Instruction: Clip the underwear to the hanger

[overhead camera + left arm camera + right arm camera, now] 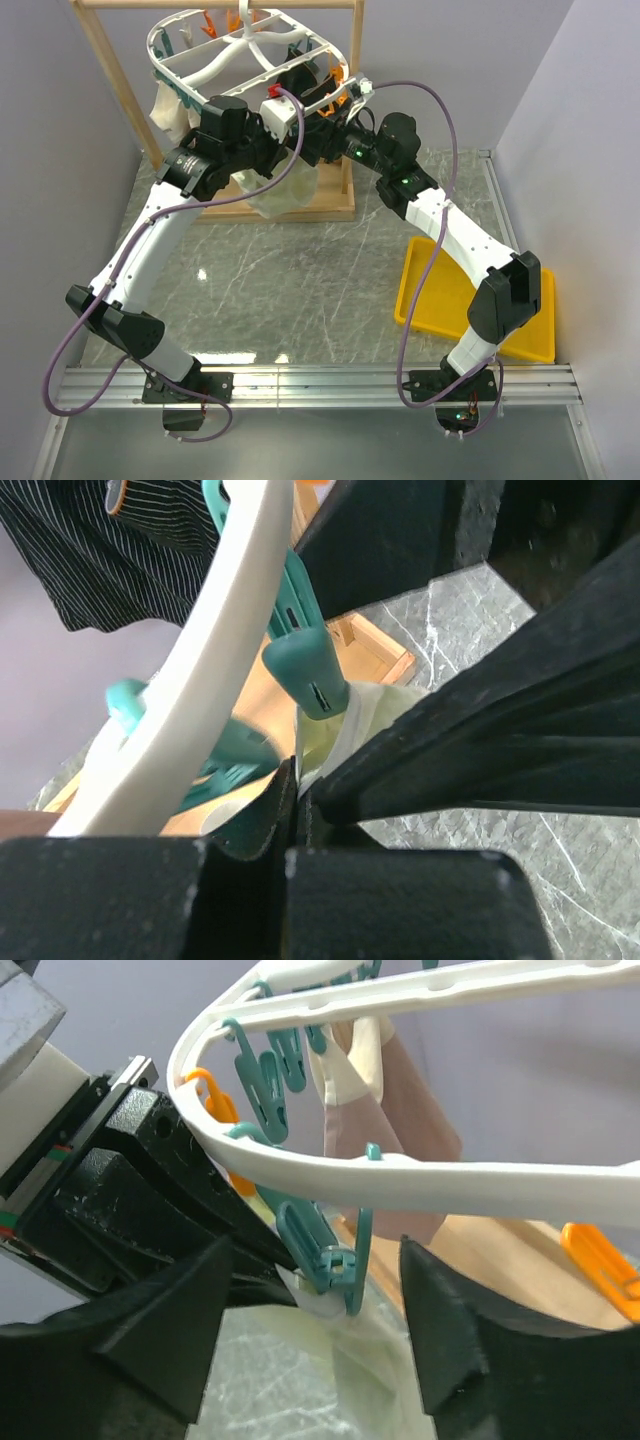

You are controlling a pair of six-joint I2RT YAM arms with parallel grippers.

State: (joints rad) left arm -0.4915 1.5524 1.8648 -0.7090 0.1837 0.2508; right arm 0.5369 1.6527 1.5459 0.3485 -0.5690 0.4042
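- A grey marbled tabletop (300, 280) between lilac walls carries a wooden rack (115, 80), from which the white hanger (450, 1175) hangs at the far side; both arms reach up to its near rim.
- The underwear (280, 195) hangs pale and slack just under that rim, above the rack's base, its upper edge lifted to a teal clip (325, 1255) so the clip can bite it.
- The left fingers (150, 900) appear pressed together on a fold of the fabric right below the clip, most likely to hold the edge taut and in reach.
- The right fingers (170, 1330) stand wide apart and grip nothing, one on each side of the teal clip, placed as if to squeeze it or having let it close. Cloth seems to sit in the clip's mouth, though how firmly is hard to tell.
- Crowding the spot are a black striped garment (120, 550), a beige-pink cloth (400, 1100) and an orange clip (600, 1260) on the same frame.
- A yellow tray (430, 290) lies well apart, at the right.
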